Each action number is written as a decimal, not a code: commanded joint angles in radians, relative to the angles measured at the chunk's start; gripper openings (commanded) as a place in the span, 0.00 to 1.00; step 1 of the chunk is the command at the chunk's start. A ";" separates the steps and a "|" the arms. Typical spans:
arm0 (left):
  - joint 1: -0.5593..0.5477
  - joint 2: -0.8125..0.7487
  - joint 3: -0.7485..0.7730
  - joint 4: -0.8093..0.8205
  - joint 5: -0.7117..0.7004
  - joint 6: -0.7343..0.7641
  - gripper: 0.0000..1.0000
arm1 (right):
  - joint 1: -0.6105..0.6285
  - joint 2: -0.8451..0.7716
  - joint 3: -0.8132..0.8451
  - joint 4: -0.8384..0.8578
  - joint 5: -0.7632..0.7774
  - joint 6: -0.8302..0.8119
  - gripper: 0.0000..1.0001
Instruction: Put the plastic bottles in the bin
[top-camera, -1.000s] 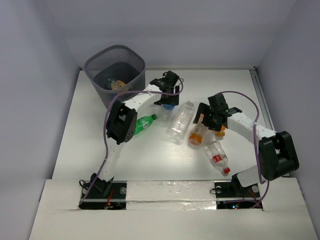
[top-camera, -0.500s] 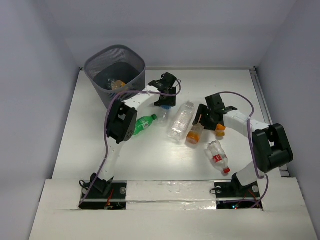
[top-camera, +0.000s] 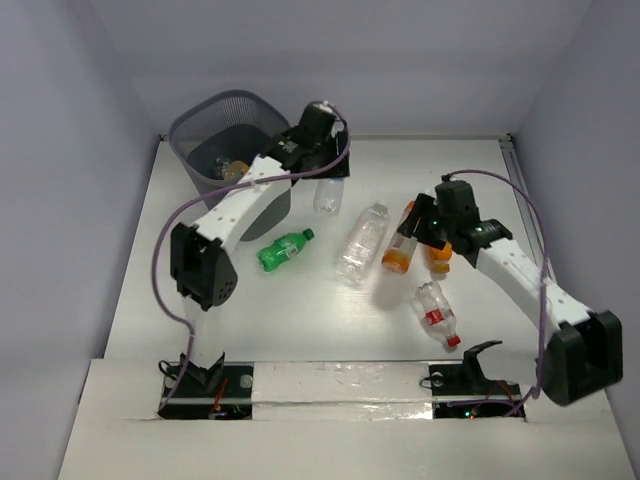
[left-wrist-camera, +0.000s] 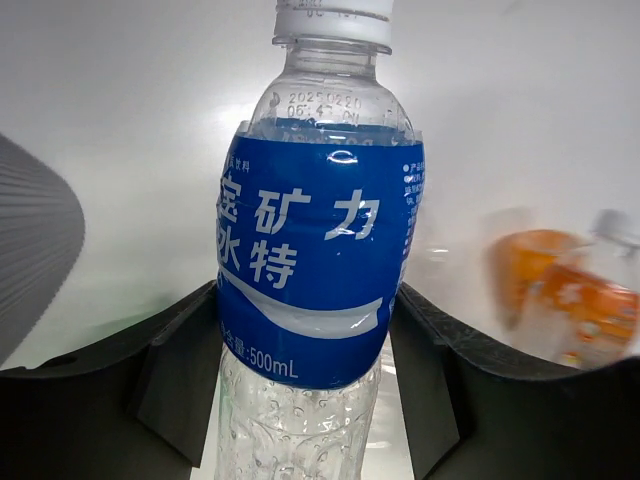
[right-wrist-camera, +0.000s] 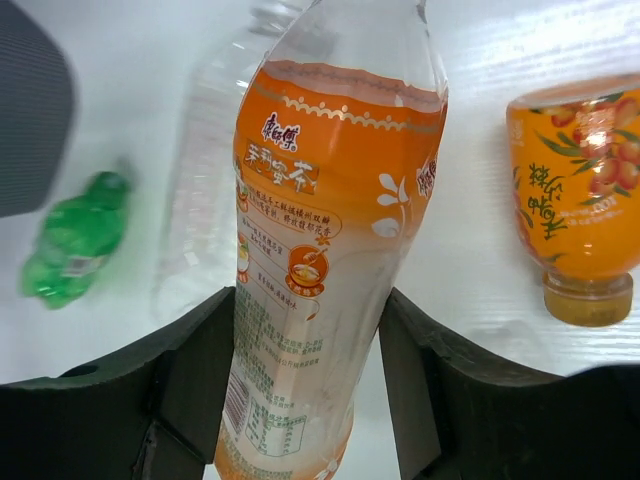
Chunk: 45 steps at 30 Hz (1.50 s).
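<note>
Bin (top-camera: 200, 135) flanks the left claw (left-wrist-camera: 305, 385) grasping a blue-labelled bottle (left-wrist-camera: 318, 250); right claw (right-wrist-camera: 305, 400) grasps an orange-labelled bottle (right-wrist-camera: 320, 230) near a clear bottle (top-camera: 360, 242).

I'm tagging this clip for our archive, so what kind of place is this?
Most likely a robotics lab test cell: a white table boxed in by plain grey walls, two robot arms mounted at its near edge, and loose plastic bottles and a mesh bin on it.
</note>
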 joint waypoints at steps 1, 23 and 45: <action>0.005 -0.179 0.154 -0.004 0.028 -0.020 0.30 | -0.003 -0.123 0.061 -0.050 0.001 -0.026 0.61; 0.458 -0.379 0.163 0.070 -0.044 -0.054 0.85 | 0.250 -0.057 0.513 -0.020 -0.093 0.057 0.63; 0.458 -0.730 0.019 0.097 -0.011 -0.158 0.87 | 0.454 0.987 1.813 0.166 -0.016 0.333 1.00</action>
